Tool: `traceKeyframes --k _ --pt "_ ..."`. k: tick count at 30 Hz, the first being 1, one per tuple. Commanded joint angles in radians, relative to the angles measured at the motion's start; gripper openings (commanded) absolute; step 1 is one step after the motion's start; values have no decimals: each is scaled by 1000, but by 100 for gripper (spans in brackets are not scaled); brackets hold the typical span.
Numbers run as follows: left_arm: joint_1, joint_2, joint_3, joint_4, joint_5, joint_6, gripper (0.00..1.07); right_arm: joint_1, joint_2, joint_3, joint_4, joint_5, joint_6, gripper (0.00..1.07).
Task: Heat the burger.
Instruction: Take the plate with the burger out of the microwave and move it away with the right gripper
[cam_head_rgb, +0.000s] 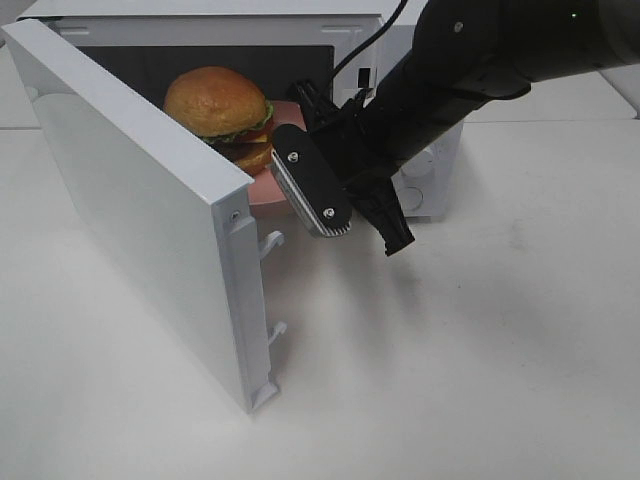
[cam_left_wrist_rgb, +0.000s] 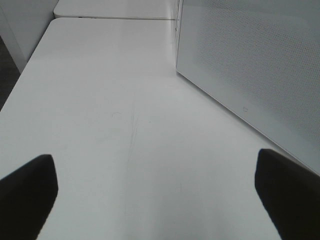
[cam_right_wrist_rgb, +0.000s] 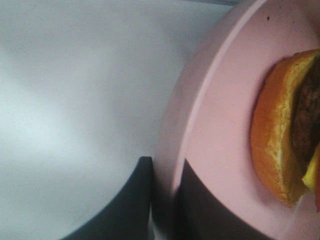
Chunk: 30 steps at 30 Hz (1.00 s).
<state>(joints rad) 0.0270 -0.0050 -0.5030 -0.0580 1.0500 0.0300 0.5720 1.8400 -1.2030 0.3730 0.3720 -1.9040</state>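
1. The burger (cam_head_rgb: 217, 108) sits on a pink plate (cam_head_rgb: 268, 188) at the mouth of a white microwave (cam_head_rgb: 420, 185), partly inside the dark cavity.
2. The microwave's door (cam_head_rgb: 150, 220) stands swung open toward the left of the exterior view and hides the plate's left part.
3. The right hand (cam_head_rgb: 300, 185) is nearly closed, its fingers (cam_right_wrist_rgb: 130, 205) pinching the plate's rim, one on each face of the edge, as the right wrist view shows.
4. In that view the burger's bun and patty lie on the plate just beyond the gripped rim.
5. The left hand (cam_left_wrist_rgb: 155, 200) is wide open and holds nothing; it hangs over the bare white desk (cam_left_wrist_rgb: 110, 125), beside the microwave's perforated wall.
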Motion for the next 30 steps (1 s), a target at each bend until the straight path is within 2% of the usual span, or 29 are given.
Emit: traceKeyframes --k 1,4,6,9,12,14,17,19,30 --pt "2 -19 3 -4 -13 -8 100 -9 -77 67 12 -94 14 0" --pt "2 -19 3 -4 -13 -8 100 -9 -89 83 12 -101 14 0" --pt "2 -19 3 -4 -13 -8 100 -9 -141 155 12 -112 14 0" --pt "2 -19 3 -4 -13 -8 100 -9 -182 206 12 -127 15 0" --pt "2 -19 3 -4 -13 -8 100 -9 -197 220 12 -132 15 0" --pt "2 -19 3 -4 -13 -8 100 -9 -252 291 12 -148 15 0" --pt "2 -19 3 -4 -13 -8 100 -9 -263 304 12 -157 18 0" --pt "2 -19 3 -4 -13 -8 100 -9 -323 358 12 -169 31 0" --pt "2 -19 3 -4 -13 -8 100 -9 -485 501 -7 -176 113 0"
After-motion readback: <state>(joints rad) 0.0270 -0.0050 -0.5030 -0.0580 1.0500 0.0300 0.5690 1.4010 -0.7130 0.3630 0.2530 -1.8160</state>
